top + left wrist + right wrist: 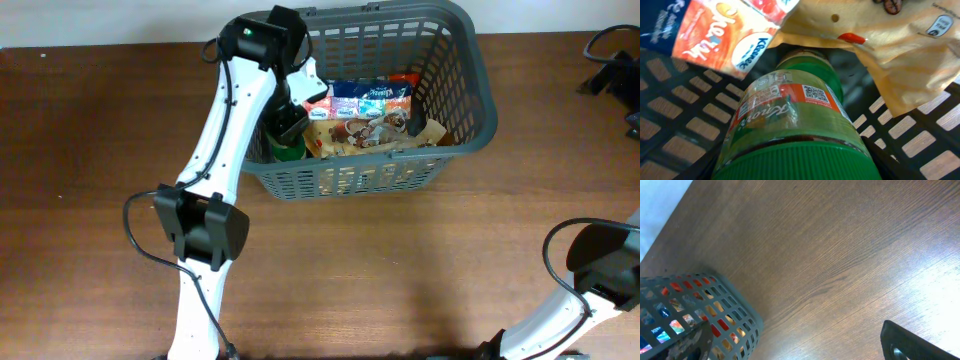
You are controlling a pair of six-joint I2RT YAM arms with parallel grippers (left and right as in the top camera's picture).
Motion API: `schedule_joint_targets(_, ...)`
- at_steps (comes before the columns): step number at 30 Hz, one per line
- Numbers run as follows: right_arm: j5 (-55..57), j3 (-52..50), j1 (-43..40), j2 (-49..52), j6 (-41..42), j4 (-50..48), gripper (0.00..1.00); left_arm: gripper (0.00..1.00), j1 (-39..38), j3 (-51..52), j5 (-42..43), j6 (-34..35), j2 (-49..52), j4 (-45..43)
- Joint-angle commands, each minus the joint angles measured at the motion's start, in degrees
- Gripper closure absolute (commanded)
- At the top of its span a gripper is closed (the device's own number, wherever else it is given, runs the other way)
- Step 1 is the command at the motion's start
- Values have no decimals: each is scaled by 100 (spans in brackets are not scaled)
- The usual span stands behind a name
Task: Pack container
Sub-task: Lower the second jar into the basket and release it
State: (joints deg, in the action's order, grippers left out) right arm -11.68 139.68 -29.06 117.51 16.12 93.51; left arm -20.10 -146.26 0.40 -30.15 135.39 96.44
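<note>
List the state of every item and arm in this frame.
Basket, upright on table, partly packed.
Jar, lid on, inside basket at its left end.
Tissue packs, wrapped, inside basket.
Tan pouch, inside basket, beside jar.
Left pincer, down in basket, gripping jar.
Right arm, outside basket.

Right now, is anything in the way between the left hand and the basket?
Nothing visible. The left hand is inside the basket, gripping a green-lidded jar next to tissue packs.
</note>
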Motion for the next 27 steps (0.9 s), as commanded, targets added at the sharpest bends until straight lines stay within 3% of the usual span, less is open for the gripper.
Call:
schedule_joint_targets(1,-11,-13,22,31,2,22,1,71,2,-87,44,76,-103,-46)
schedule_joint_targets(6,-11,-13,22,31,2,20,1,65,2,-87,44,83,-103,-81)
schedule_joint_targets(8,-9,-13,22,31,2,20,1,47,2,-87,42,149,-103,-81)
schedule_joint_targets(9,-9,-13,22,31,2,17,1,14,2,-87,37,201,-103,-81)
schedule_joint_targets(10,-9,-13,20,31,2,20,1,1,2,-87,39,234,-103,-81)
schedule_joint_targets(20,-9,-13,22,31,2,17,1,1,2,-111,20,378,-114,-59)
schedule_joint_targets(27,-9,-13,22,31,4,17,1,1,2,-835,-28,697,-323,24)
